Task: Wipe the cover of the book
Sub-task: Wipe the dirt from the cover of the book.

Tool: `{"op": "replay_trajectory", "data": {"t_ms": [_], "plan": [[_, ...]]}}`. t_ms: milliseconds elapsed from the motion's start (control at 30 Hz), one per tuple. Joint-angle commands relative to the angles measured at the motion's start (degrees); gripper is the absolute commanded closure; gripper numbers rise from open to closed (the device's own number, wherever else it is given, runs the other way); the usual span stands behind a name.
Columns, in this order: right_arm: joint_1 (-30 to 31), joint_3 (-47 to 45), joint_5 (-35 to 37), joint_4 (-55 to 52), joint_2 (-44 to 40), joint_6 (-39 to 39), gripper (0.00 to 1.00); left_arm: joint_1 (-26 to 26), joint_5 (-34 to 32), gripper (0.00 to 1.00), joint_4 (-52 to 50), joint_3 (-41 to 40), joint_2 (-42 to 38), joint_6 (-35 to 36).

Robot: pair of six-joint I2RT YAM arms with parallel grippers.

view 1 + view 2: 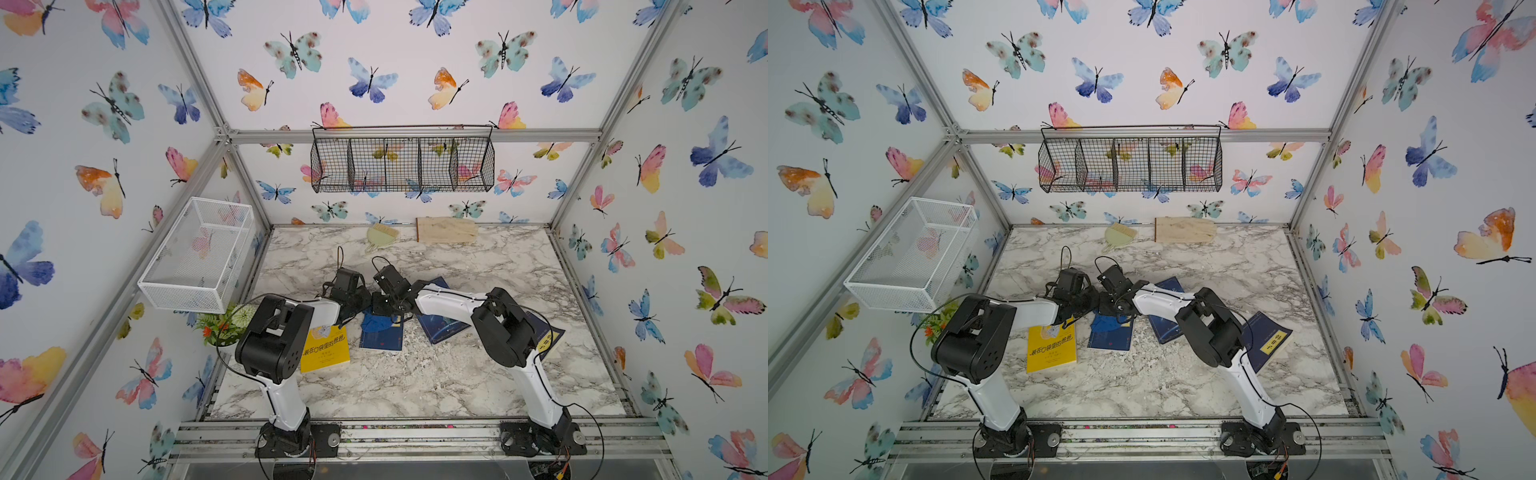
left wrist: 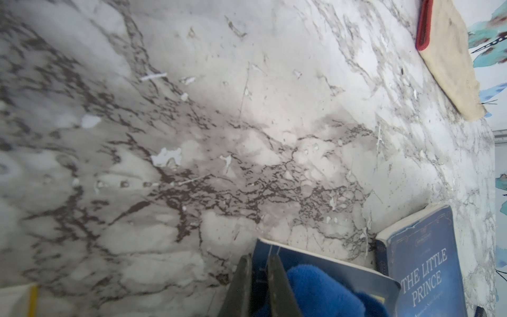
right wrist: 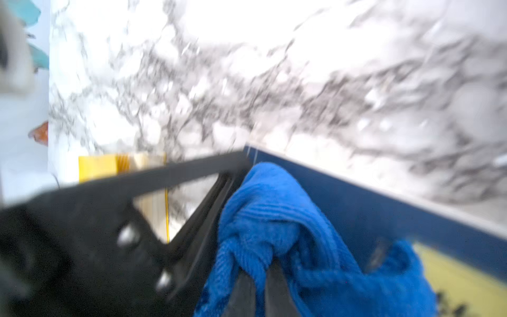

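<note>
Your book (image 1: 382, 338), the dark blue one, lies flat near the middle of the desk (image 1: 415, 374), a little toward its left edge. It sits between the yellow book (image 1: 324, 349) on that side and the Little Prince book (image 2: 422, 274) on the other, apart from both.

Your left gripper (image 2: 259, 263) has its jaws drawn almost together. Its tips are down at a far corner of the book's cover, just beside the cloth (image 3: 274, 219). You cannot tell from these views whether the tips press on the cover or hang just above it.

Your right gripper (image 3: 259, 271) is clamped on a bunched fold of the blue cloth. The rest of the cloth spreads over the far part of the cover, covering part of a yellow patch there. In both top views the two grippers meet over the book's far end, nearly touching each other.

A fourth book, the labelled book (image 1: 548, 338), lies near the desk's right edge under the right arm.
</note>
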Motion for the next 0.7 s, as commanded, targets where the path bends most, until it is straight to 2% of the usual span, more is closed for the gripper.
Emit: {"op": "replay_trajectory", "data": {"t_ms": [0, 133, 367, 500, 567, 667], "plan": [[-1.5, -4.6, 2.9, -13.1, 7.0, -1.1, 0.99, -0.2, 1.0, 0.87, -4.9, -1.8, 1.4, 0.3], [0.6, -13.3, 1.3, -8.2, 2.3, 0.7, 0.99, -0.2, 0.7, 0.87, -4.9, -1.7, 1.5, 0.4], [8.9, -21.5, 6.7, -9.2, -4.1, 2.7, 0.99, -0.2, 0.3, 0.87, -5.2, -1.6, 1.5, 0.6], [10.7, -26.2, 3.4, -5.8, -6.6, 5.1, 0.99, -0.2, 0.1, 0.87, -5.5, -1.4, 1.7, 0.6], [10.6, -26.6, 3.4, -4.6, -6.6, 5.1, 0.99, -0.2, 0.2, 0.87, -5.5, -1.4, 1.6, 0.7], [8.9, -20.9, 7.1, -9.2, -3.5, 2.7, 0.99, -0.1, 0.1, 0.87, -5.5, -1.4, 1.4, 0.7]]}}
